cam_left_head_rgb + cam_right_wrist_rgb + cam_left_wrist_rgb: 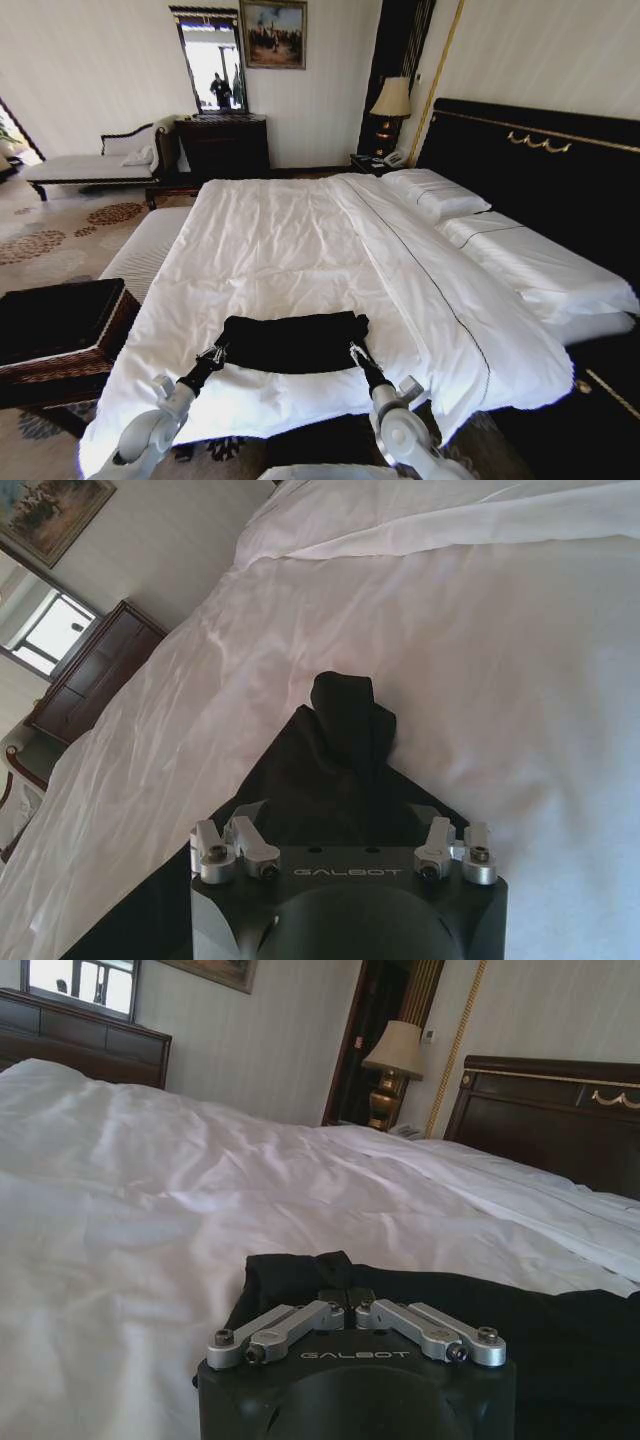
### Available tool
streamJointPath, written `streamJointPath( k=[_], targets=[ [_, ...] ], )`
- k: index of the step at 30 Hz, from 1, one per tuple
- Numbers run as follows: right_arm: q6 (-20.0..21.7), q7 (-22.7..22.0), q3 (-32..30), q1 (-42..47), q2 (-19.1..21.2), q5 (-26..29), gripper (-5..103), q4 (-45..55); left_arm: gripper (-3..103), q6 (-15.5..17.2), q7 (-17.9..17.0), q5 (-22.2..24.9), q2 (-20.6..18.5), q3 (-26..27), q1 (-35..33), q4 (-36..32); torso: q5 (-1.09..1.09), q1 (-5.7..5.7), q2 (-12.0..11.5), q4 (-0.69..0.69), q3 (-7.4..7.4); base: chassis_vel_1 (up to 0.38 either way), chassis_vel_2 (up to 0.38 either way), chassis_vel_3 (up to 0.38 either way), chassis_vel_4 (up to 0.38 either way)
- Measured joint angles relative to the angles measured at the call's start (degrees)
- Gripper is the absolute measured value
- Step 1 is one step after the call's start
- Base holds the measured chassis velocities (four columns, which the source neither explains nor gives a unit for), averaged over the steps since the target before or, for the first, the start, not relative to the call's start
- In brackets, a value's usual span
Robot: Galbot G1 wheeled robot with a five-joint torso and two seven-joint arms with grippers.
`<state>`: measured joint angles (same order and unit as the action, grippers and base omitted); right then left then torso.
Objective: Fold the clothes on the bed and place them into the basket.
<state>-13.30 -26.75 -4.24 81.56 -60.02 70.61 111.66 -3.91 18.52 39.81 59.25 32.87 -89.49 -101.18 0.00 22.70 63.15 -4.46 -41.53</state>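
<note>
The T-shirt (293, 342) lies folded, its lettering hidden. The basket (60, 335) is cut off at the left edge. The right gripper (345, 825) hides its own fingertips.

Left hand (219, 352) pinched closed, right hand (352, 350) spread, both arms outstretched.

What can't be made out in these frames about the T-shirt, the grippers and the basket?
- T-shirt: lettering hidden, head view; folded fabric covers it.
- Left gripper: fingertips appear closed against the shirt edge; actual pinch visible above the gripper body, left wrist view.
- Right gripper: fingertips buried in black cloth, right wrist view.
- Basket: cut off by the head view's left edge; interior too dark to read.
</note>
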Motion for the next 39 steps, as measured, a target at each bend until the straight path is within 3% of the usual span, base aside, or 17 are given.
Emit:
streamJointPath(
  k=[3,5,7,8,12,14,18,29,39],
  targets=[
    [-0.24,-0.02,-0.05,0.49,0.01,-0.13,58,0.25,0,-0.1,0.0,0.03,-0.29,0.38,-0.3,-0.17,0.0,0.0,0.0,0.0,0.0,0.0,0.0,0.0,0.0],
    [-0.33,-0.04,-0.07,0.64,0.02,-0.21,58,0.37,0,-0.11,0.0,0.03,-0.38,0.42,-0.39,-0.21,0.0,0.0,0.0,0.0,0.0,0.0,0.0,0.0,0.0],
    [-0.6,-0.21,-0.25,1.43,0.23,-0.71,47,1.18,0,-0.11,0.0,0.09,-0.89,0.5,-0.72,-0.38,0.0,0.0,0.0,0.0,0.0,0.0,0.0,0.0,0.0],
    [-0.6,-0.21,-0.25,1.43,0.23,-0.71,47,1.18,0,-0.11,0.0,0.09,-0.89,0.5,-0.72,-0.38,0.0,0.0,0.0,0.0,0.0,0.0,0.0,0.0,0.0],
    [-1.12,-0.28,-0.69,2.66,0.85,-1.94,25,1.75,0,0.35,-0.04,1.31,-1.94,0.57,-1.01,-1.04,0.0,0.0,0.0,0.0,0.0,0.0,0.0,0.0,0.0],
    [-1.3,-0.19,-0.83,2.72,0.89,-2.01,25,1.64,0,0.63,-0.06,1.85,-2.13,0.57,-0.99,-1.16,0.0,0.0,0.0,0.0,0.0,0.0,0.0,0.0,0.0],
    [-1.63,0.17,-1.77,2.93,1.16,-2.24,4,1.91,0,1.78,0.36,4.41,-3.45,0.28,-0.78,-1.17,0.0,0.0,0.0,0.0,0.0,0.0,0.0,0.0,0.0],
    [-3.0,2.3,-3.39,4.51,3.14,-2.38,0,2.77,0,3.42,2.67,10.8,-10.81,1.45,-0.12,0.13,0.01,0.0,0.0,0.0,0.0,0.0,0.0,0.0,0.0],
    [-3.7,2.97,-4.48,6.17,4.65,-3.43,0,3.87,0,2.59,5.35,9.61,-14.46,2.61,-2.64,0.27,0.01,0.0,0.0,0.0,0.0,0.0,0.0,0.0,0.0]
  ],
)
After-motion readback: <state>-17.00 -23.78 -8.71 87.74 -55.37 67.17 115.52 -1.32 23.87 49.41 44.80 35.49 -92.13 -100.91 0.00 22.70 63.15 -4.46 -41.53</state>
